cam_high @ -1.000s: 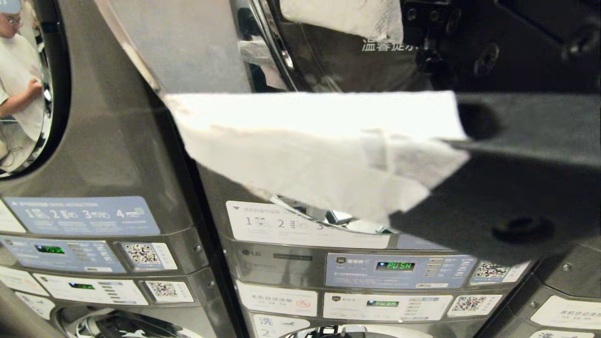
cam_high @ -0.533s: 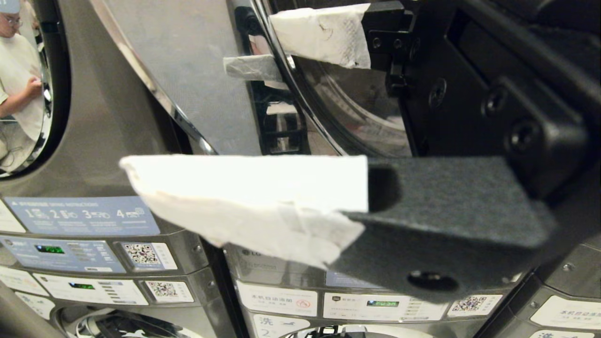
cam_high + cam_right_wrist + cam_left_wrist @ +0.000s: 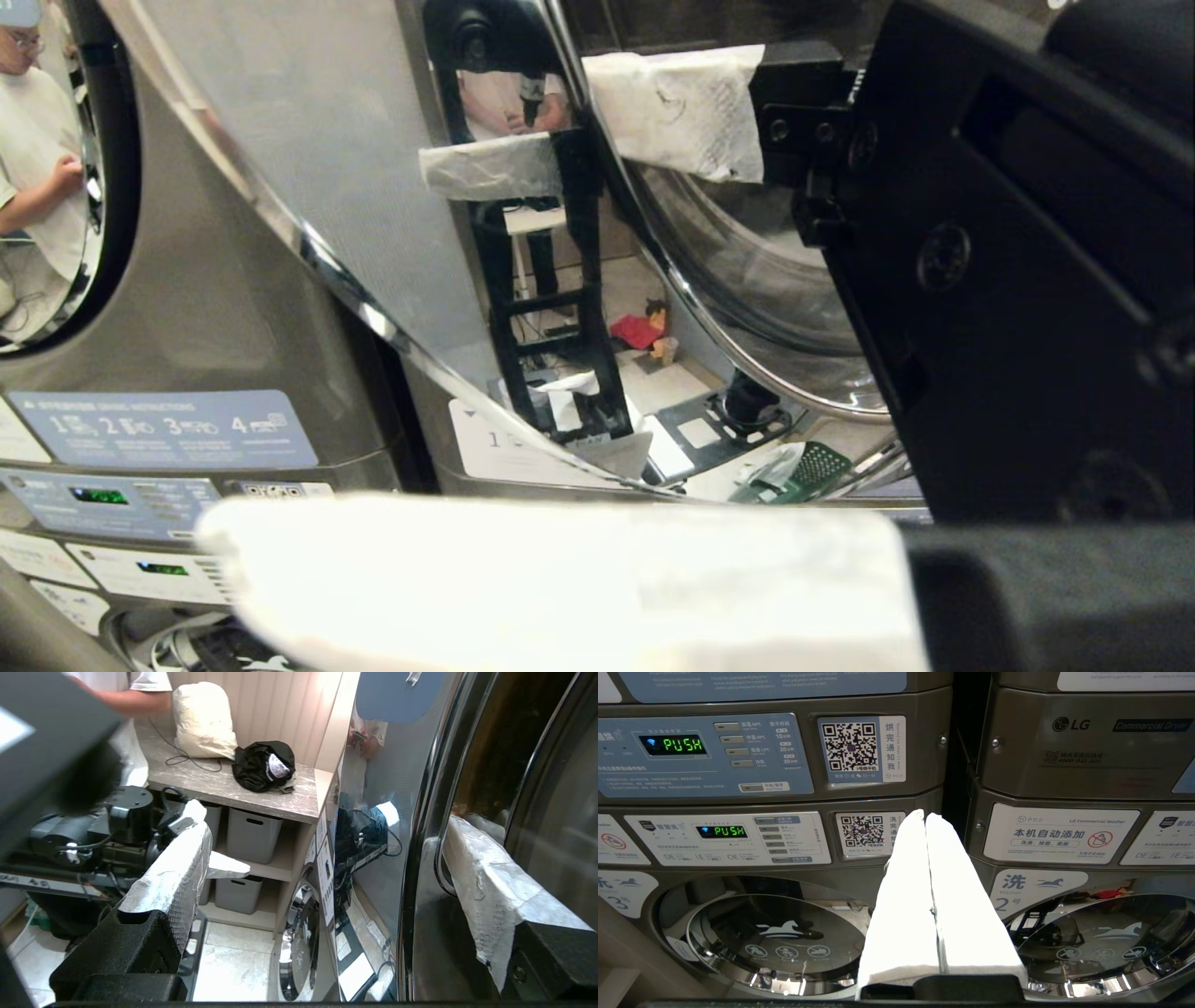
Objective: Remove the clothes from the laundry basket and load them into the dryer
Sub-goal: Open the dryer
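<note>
The dryer door, silver with a chrome rim, stands swung out from the upper machine. My right gripper is open and stands in front of the door's glass, both white-wrapped fingers on the same side. In the right wrist view the same gripper has its fingers spread in front of the door, with nothing held. My left gripper is parked and shut, pointing at the washer panels. A black garment shows on the counter near the machines. The laundry basket appears only as a green mesh reflection in the door.
Stacked LG machines with control panels and round washer doors fill the front. A person stands at far left. In the right wrist view, a counter carries a white bag and a black garment; grey bins sit beneath.
The door has swung further out, its edge shifting left in the head view. My open right gripper moved with it; its near finger dropped to the bottom of the view.
</note>
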Robot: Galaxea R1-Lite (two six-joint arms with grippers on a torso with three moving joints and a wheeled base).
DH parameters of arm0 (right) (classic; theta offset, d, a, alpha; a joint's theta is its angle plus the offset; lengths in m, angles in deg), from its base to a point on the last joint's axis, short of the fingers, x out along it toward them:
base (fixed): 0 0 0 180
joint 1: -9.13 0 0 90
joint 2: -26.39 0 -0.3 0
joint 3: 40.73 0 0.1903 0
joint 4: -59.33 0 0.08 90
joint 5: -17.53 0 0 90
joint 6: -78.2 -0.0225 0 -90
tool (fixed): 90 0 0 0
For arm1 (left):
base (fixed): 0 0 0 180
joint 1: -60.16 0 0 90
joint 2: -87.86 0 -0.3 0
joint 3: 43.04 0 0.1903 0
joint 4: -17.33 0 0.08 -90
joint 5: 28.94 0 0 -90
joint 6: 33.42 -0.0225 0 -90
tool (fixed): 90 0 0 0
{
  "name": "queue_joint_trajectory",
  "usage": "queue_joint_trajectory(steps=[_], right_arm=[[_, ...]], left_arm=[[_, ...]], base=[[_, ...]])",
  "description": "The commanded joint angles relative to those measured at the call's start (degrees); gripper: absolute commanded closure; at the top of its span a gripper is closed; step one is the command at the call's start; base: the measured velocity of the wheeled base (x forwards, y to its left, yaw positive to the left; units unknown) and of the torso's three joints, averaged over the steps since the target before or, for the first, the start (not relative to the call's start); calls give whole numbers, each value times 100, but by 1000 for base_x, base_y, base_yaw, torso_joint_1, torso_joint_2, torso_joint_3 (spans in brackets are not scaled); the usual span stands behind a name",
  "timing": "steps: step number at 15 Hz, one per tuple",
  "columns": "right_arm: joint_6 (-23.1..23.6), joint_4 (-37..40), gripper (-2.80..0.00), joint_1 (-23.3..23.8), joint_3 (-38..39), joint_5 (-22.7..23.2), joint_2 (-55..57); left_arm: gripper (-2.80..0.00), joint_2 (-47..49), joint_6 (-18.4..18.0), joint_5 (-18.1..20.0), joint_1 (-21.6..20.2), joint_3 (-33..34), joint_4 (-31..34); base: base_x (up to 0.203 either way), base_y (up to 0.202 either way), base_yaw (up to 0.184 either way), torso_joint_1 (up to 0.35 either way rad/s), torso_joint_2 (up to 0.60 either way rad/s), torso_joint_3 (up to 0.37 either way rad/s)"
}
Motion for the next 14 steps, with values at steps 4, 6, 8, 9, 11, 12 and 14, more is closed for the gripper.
queue_joint_trajectory(steps=[4, 6, 8, 9, 11, 12, 14], right_arm=[[27, -1, -280, -12, 257, 15, -306], [35, -1, -280, -12, 395, 13, -454], [36, -1, -280, -12, 458, 6, -559], [41, -1, -280, -12, 488, 6, -625], [37, -2, -280, 1, 566, -129, -763], [27, -7, -280, 34, 603, -283, -873], [3, -5, -280, 240, 725, -439, -1204]], left_arm=[[0, -11, 0, 1, -1, 1, 0], [0, -11, 0, 1, -1, 0, 0], [0, -11, 0, 1, -1, 1, 0], [0, -11, 0, 1, -1, 0, 0], [0, -11, 0, 1, -1, 0, 0], [0, -11, 0, 1, -1, 0, 0], [0, -11, 0, 1, -1, 0, 0]], base=[[0, 0, 0, 0, 0, 0], [0, 0, 0, 0, 0, 0], [0, 0, 0, 0, 0, 0], [0, 0, 0, 0, 0, 0], [0, 0, 0, 0, 0, 0], [0, 0, 0, 0, 0, 0], [0, 0, 0, 0, 0, 0]])
